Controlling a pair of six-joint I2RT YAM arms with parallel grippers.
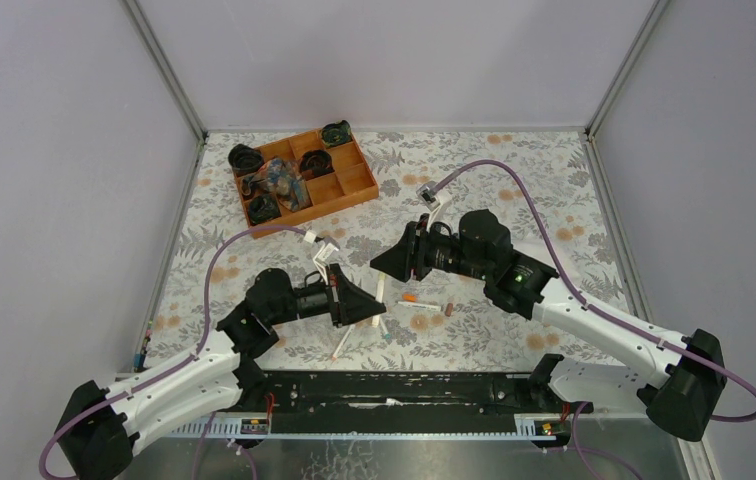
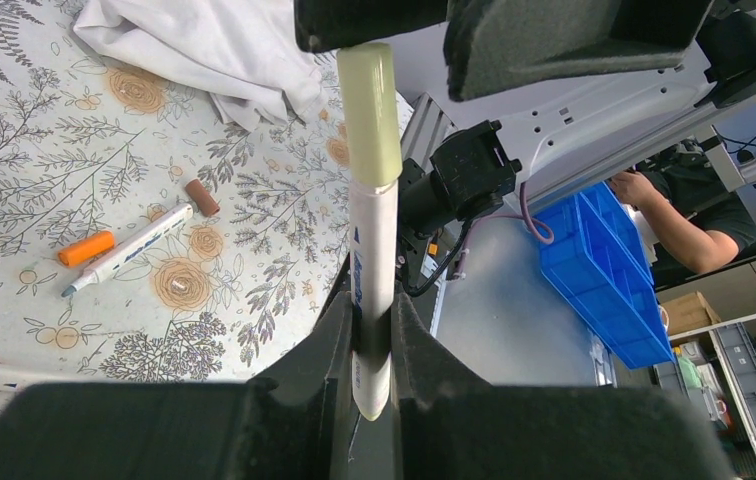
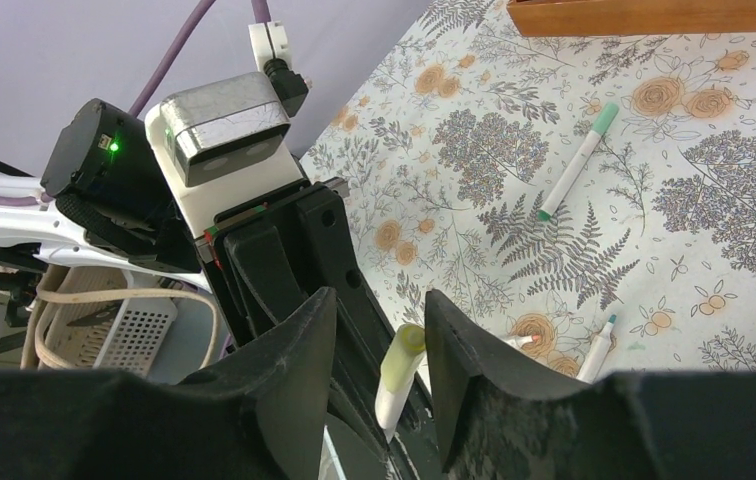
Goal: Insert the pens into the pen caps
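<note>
My left gripper (image 2: 374, 312) is shut on a white pen (image 2: 372, 250) and holds it upright above the table. A yellowish cap (image 2: 370, 115) sits on the pen's far end. My right gripper (image 3: 379, 320) is open, its jaws on either side of that cap (image 3: 403, 352), which is close against one finger. In the top view the two grippers (image 1: 380, 310) (image 1: 376, 268) meet at this pen (image 1: 381, 292). On the table lie an orange cap (image 2: 86, 248), a brown cap (image 2: 203, 197), an uncapped pen (image 2: 132, 248) and a green-capped pen (image 3: 576, 165).
A wooden compartment tray (image 1: 354, 187) with dark items stands at the back left. Crumpled white cloth (image 2: 204, 50) lies near the loose caps. Two more uncapped pens (image 3: 599, 348) (image 3: 516, 342) lie below the grippers. Another pen (image 1: 342, 340) lies near the front edge.
</note>
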